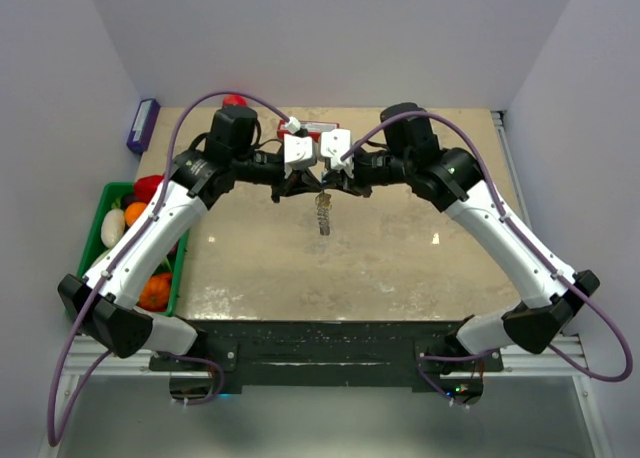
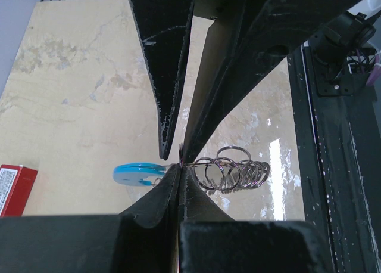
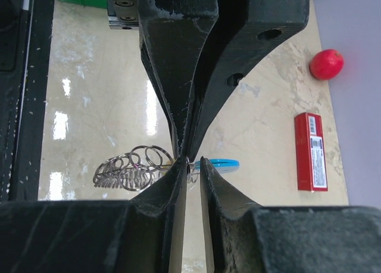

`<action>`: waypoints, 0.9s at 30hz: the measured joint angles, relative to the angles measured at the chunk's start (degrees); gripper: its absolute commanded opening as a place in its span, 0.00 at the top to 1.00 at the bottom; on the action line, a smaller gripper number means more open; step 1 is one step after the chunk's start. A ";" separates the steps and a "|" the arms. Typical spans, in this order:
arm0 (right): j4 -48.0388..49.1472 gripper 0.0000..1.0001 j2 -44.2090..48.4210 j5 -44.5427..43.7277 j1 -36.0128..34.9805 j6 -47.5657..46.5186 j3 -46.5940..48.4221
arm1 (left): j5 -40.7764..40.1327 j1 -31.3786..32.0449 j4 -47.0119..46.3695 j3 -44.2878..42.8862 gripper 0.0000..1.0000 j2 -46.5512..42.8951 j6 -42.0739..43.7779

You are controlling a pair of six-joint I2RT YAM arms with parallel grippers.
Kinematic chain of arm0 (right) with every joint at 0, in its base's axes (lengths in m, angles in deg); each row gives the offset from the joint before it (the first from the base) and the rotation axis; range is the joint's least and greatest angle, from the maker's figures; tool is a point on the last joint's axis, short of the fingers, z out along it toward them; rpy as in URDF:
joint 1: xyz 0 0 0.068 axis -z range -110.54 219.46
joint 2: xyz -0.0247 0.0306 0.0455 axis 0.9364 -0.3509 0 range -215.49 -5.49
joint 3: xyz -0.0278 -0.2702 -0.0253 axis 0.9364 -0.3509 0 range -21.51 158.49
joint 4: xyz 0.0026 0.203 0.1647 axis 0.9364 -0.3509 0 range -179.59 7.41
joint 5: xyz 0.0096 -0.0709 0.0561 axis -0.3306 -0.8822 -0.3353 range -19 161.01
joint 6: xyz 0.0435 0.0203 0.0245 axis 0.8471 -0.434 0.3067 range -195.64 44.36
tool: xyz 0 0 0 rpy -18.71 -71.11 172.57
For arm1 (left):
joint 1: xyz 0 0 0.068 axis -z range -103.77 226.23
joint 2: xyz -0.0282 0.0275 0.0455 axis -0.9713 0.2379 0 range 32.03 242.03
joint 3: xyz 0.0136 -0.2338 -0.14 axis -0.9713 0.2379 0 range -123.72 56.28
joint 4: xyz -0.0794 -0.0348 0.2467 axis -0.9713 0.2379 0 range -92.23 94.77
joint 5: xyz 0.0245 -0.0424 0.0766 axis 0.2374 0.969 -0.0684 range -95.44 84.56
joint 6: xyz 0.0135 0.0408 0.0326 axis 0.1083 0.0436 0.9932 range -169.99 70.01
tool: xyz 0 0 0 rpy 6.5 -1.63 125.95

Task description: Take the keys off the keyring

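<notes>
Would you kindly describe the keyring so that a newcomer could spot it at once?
On the beige table, look mid-surface, where the left gripper and right gripper meet tip to tip. The keyring is at that meeting point, pinched by the left one. Unlike the red box and red ball nearby, it is a silvery coil of wire rings with a light-blue curved piece.

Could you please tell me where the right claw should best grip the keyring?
On the keyring, the bare wire between the blue tab and the bunched rings, coming head-on opposite the left claw: that stretch is pinned steady, while the rings dangle loose.
</notes>
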 measured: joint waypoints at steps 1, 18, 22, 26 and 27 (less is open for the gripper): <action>-0.11 0.82 -0.09 0.00 0.00 -0.11 0.02 | -0.02 0.00 0.00 0.00 1.00 0.00 0.00; 3.80 1.00 1.51 1.03 0.02 -0.04 -4.81 | -0.35 -0.22 0.17 0.00 0.86 0.02 -0.02; 10.67 1.00 5.88 1.27 0.09 1.57 -12.57 | -0.09 -0.09 0.02 0.00 0.71 -0.02 -0.17; 16.92 1.00 9.60 2.78 0.85 4.46 -20.15 | -0.44 -0.09 -0.55 0.00 0.60 -0.31 -0.22; 17.70 1.00 9.94 3.17 1.22 5.25 -21.18 | -0.66 -0.11 -0.85 0.00 0.59 -0.59 -0.17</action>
